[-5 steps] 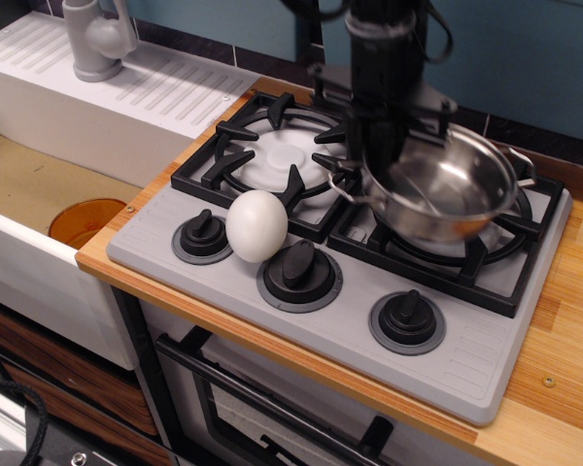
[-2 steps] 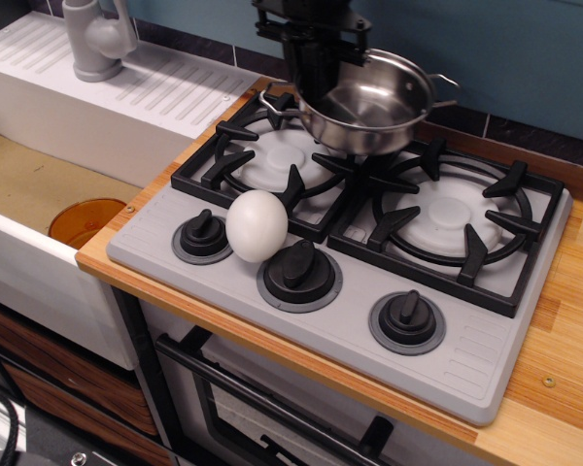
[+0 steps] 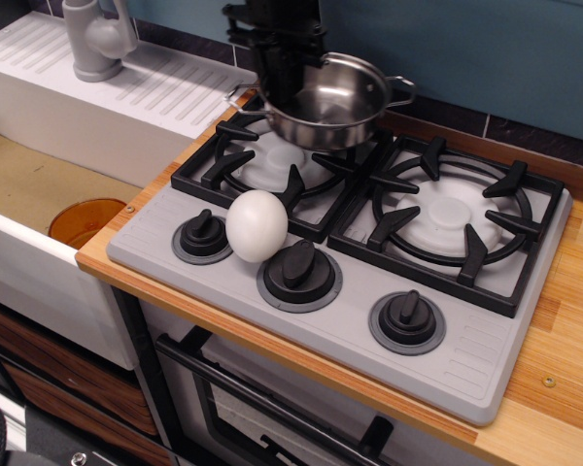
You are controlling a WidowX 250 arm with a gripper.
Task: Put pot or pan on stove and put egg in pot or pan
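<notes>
My black gripper (image 3: 277, 83) is shut on the left rim of the small steel pot (image 3: 335, 102). It holds the pot a little above the far side of the left burner (image 3: 262, 160) of the grey stove (image 3: 466, 359). The pot is empty and roughly level, with wire loop handles on both sides. The white egg (image 3: 257, 225) rests on the stove's front panel, between the left knob (image 3: 203, 236) and the middle knob (image 3: 299, 273). It is well in front of the gripper.
The right burner (image 3: 454, 216) has nothing on it. A third knob (image 3: 407, 320) sits at the front right. A white sink drainboard with a grey tap (image 3: 95, 39) stands at the left, above a basin holding an orange disc (image 3: 85, 219). A wooden counter (image 3: 573, 340) borders the stove.
My gripper has carried the pot from over the right burner leftward. It is now over the back of the left burner. The egg has not moved.
</notes>
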